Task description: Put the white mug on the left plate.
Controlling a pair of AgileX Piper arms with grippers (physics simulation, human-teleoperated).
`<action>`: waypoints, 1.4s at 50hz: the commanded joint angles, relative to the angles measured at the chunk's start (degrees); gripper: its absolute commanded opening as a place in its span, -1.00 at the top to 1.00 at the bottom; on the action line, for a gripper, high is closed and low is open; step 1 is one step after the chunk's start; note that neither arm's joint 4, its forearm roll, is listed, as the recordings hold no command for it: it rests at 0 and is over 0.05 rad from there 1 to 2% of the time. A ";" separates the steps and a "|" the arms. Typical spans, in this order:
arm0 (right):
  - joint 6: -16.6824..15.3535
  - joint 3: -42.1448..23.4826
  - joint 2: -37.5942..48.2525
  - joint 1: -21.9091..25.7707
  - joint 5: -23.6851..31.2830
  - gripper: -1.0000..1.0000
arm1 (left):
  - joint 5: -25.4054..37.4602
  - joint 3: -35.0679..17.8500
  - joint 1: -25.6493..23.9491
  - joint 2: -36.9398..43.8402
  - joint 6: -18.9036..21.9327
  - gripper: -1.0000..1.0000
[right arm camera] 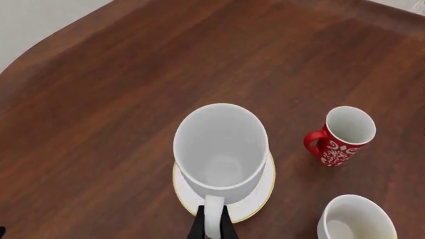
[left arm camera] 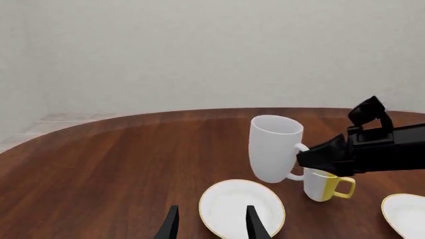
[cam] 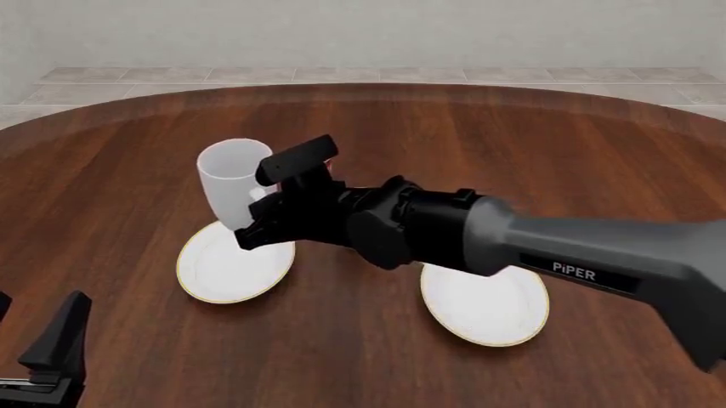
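The white mug (left arm camera: 274,149) (cam: 230,183) (right arm camera: 220,144) hangs just above the left plate (left arm camera: 229,209) (cam: 221,268) (right arm camera: 258,198), upright and clear of the plate's surface. My right gripper (left arm camera: 307,159) (cam: 258,223) (right arm camera: 212,226) is shut on the mug's loop handle, with the arm reaching in from the right. My left gripper (left arm camera: 212,226) (cam: 34,327) is open and empty, low at the near left of the table, short of the plate.
A small mug with a yellow handle and lower half (left arm camera: 323,185) (right arm camera: 355,219) stands just right of the white mug. A red patterned mug (right arm camera: 342,137) is beyond it. A second plate (cam: 488,310) (left arm camera: 405,214) lies under my right arm.
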 commanded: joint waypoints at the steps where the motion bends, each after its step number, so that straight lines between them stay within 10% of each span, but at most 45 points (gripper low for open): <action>1: 1.32 -1.04 1.27 -0.43 -0.54 1.00 | 0.03 0.07 -0.08 0.00 0.00 -1.00; 70: 3.16 -2.50 6.89 0.47 -4.78 1.00 | -0.05 -0.15 0.54 0.00 0.01 -1.00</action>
